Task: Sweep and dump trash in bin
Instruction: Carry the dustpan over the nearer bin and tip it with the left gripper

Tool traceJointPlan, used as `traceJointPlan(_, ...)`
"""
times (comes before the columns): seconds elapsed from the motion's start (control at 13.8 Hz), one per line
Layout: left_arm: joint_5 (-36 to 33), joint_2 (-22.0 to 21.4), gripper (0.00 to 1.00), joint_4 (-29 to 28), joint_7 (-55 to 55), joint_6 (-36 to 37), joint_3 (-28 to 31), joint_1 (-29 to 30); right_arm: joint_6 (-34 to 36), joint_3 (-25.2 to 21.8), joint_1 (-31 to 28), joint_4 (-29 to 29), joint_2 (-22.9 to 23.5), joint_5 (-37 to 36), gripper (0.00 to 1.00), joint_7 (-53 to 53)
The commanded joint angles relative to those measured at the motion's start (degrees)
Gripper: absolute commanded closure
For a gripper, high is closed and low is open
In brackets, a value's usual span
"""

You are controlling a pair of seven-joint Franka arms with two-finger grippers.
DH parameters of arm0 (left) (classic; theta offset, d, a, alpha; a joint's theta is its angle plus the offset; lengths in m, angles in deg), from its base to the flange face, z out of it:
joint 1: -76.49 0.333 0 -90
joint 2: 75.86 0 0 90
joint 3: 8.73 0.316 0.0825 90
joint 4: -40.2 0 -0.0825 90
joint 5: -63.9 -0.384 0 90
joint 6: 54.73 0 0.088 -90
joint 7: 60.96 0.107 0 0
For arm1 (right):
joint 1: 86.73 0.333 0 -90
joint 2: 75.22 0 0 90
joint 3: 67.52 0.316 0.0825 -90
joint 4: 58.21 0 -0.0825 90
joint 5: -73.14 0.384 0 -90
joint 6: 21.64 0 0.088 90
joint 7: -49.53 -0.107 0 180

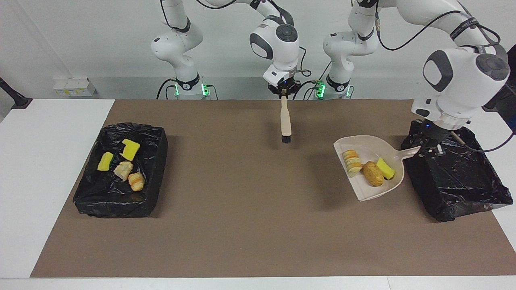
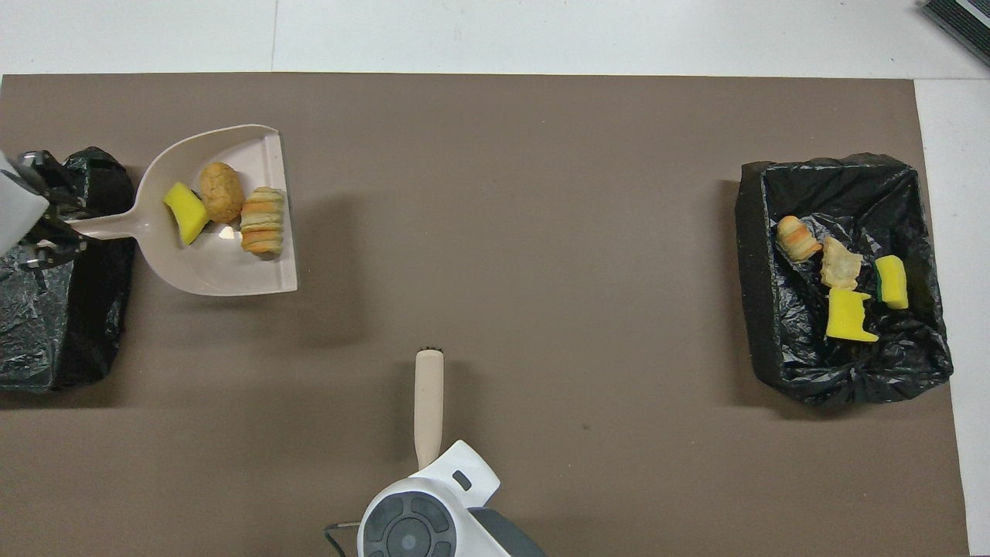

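While three scraps of the trash (image 1: pixel 369 168) ride in the dustpan (image 1: pixel 365 189), namely a striped bread-like chunk (image 1: pixel 352 162), a brown lump (image 1: pixel 373 173) and a yellow sponge piece (image 1: pixel 385 168), the other four lie in the black-lined bin (image 1: pixel 121 169) at the right arm's end of the bench (image 1: pixel 242 225). The dustpan is raised above the brown mat (image 1: pixel 242 241), just beside the second bin (image 1: pixel 455 177) at the left arm's end, with its handle pointing toward that bin.

I judge these scraps light and soft; the sponge is springy and the bread-like pieces look crumbly, so none needs gripping directly. They sit loose and would probably slide or roll if the dustpan tilts, which suits tipping them out but risks a spill over the open lip. The sensible hold is on the dustpan's handle, and the left claw (image 1: pixel 430 148) is clenched on it there, over the second bin's rim.

Well apart from the dustpan, the right claw (image 1: pixel 284 92) is clenched on the brush (image 1: pixel 285 123), which hangs bristles down over the mat, waiting.
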Motion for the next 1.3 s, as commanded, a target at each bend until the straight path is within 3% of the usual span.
traceJointPlan(0.0, 0.42, 3.28, 1.0, 6.08, 6.61, 3.08, -0.35, 5.22, -1.38, -0.04, 1.59, -0.18, 2.33, -1.34, 1.0, -1.95)
traceJointPlan(0.29, 0.07, 7.23, 1.0, 13.47, 17.42, 3.52, -0.09, 14.1, -1.55, -0.04, 1.59, -0.09, 3.03, -1.69, 1.0, -1.51)
traceJointPlan(0.43, -5.0, 7.49, 1.0, 14.34, 20.95, 2.73, 0.09, 16.13, -1.81, -0.04, 1.5, 0.78, 2.95, -1.69, 1.0, -0.64)
traceJointPlan(0.65, -10.73, 11.01, 1.0, 20.58, 26.84, 1.68, 0.18, 19.38, -3.92, -0.04, 1.24, 1.93, 2.95, -1.34, 1.0, -0.19)
traceJointPlan(0.79, -17.91, 11.01, 1.0, 19.98, 27.29, -4.1, -0.09, 19.3, -6.19, 0.05, 1.94, 1.67, 5.74, -1.34, 1.0, -1.16)
traceJointPlan(1.01, -24.78, 10.4, 1.0, 17.53, 23.1, -7.71, 0.0, 18.6, -6.47, -0.04, 2.21, 1.31, 6.37, -1.34, 1.0, -1.07)
traceJointPlan(1.08, -29.77, 9.44, 1.0, 14.29, 19.85, -9.56, -0.09, 18.25, -6.39, -0.04, 2.21, 1.23, 6.29, -1.34, 0.83, -1.07)
traceJointPlan(1.16, -32.6, 7.86, 1.0, 11.22, 16.43, -10.79, -0.09, 17.55, -6.3, -0.04, 1.95, 0.88, 6.55, -1.42, 0.8, -1.07)
traceJointPlan(1.23, -35.07, 6.54, 1.0, 8.05, 13.09, -11.85, 0.0, 16.58, -6.21, -0.04, 1.86, 0.44, 6.72, -1.42, 0.68, -1.07)
